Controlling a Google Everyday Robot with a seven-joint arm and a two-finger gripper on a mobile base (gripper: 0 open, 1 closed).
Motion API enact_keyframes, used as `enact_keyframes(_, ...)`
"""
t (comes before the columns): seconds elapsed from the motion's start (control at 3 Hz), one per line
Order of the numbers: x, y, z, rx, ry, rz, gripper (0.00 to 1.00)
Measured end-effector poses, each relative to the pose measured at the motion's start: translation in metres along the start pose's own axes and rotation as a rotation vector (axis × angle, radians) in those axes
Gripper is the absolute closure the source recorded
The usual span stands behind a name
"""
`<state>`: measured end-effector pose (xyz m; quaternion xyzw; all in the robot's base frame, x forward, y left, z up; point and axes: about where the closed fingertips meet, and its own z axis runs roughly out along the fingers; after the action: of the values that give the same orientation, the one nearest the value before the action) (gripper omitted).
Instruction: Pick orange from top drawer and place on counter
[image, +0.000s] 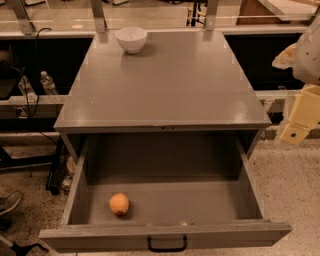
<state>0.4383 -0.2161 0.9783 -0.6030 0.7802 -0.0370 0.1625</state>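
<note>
The orange (119, 204) lies on the floor of the open top drawer (165, 235), at its front left. The drawer is pulled out, with a small black handle (167, 244) at the centre of its front panel. The grey counter (165, 85) is above it. My gripper (299, 117) is at the right edge of the view, off to the right of the cabinet and well away from the orange.
A white bowl (131, 39) stands at the back left of the counter. Water bottles (48, 83) and cables are on a low shelf at the left. A speckled floor surrounds the cabinet.
</note>
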Motion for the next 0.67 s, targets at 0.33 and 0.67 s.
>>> enact_keyframes(0.33,-0.003,-0.001,0.001,0.003,-0.013,-0.004,0.0)
enact_keyframes(0.67,-0.022,-0.001,0.016,-0.028,-0.075,-0.033,0.0)
